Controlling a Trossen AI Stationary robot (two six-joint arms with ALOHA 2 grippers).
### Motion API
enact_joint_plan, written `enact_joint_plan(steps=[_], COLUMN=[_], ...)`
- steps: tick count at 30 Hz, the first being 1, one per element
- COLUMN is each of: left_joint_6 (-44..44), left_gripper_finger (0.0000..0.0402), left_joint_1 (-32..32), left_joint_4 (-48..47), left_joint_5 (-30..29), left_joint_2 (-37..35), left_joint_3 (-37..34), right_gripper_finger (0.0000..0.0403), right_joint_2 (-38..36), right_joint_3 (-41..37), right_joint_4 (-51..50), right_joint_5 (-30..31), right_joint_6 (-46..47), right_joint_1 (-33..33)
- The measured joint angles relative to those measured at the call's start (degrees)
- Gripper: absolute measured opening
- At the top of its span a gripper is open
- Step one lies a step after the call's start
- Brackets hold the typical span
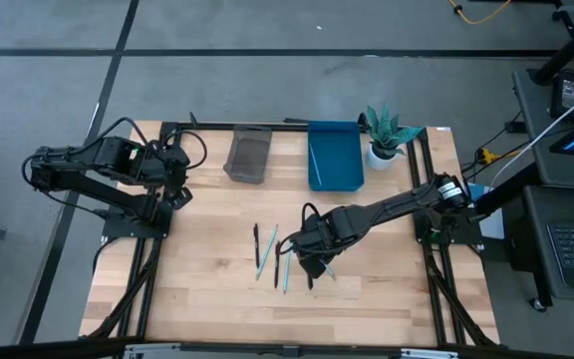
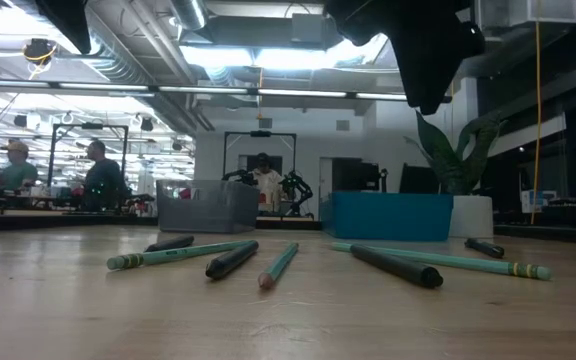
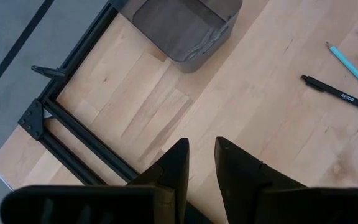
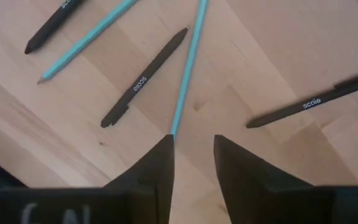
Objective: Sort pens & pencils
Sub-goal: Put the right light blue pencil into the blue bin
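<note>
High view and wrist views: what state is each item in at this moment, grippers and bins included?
Left gripper: fingers slightly apart, holding nothing, parked at the table's left edge.
Right gripper: open, empty, above the pens and pencils.
Grey bin: upright, looks empty.
Blue bin: upright, one teal pencil inside.
Black pens: lying loose on the table.
Teal pencils: lying loose on the table.
Potted plant: upright.

In the high view's centre the right tool (image 1: 312, 261) covers part of a pen (image 1: 310, 280). Blurred people (image 2: 98, 178) stand at the low view's left.
</note>
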Motion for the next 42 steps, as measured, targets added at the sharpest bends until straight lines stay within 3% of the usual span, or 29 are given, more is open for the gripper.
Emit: enact_joint_plan(steps=[21, 42], left_joint_6=[-1.1, -1.1], left_gripper_finger=[0.0073, 0.0073], left_joint_1=[0.0, 0.0], left_joint_4=[0.0, 0.0], left_joint_5=[0.0, 0.5], left_joint_2=[0.0, 0.0], left_joint_3=[0.0, 0.0], right_gripper_finger=[0.0113, 0.0113], right_joint_2=[0.0, 0.0], right_joint_3=[-18.5, -21.6], right_joint_4=[22.5, 27.3], right_joint_5=[-3.6, -3.0], right_joint_6=[0.8, -1.0], right_joint_1=[0.5, -2.0])
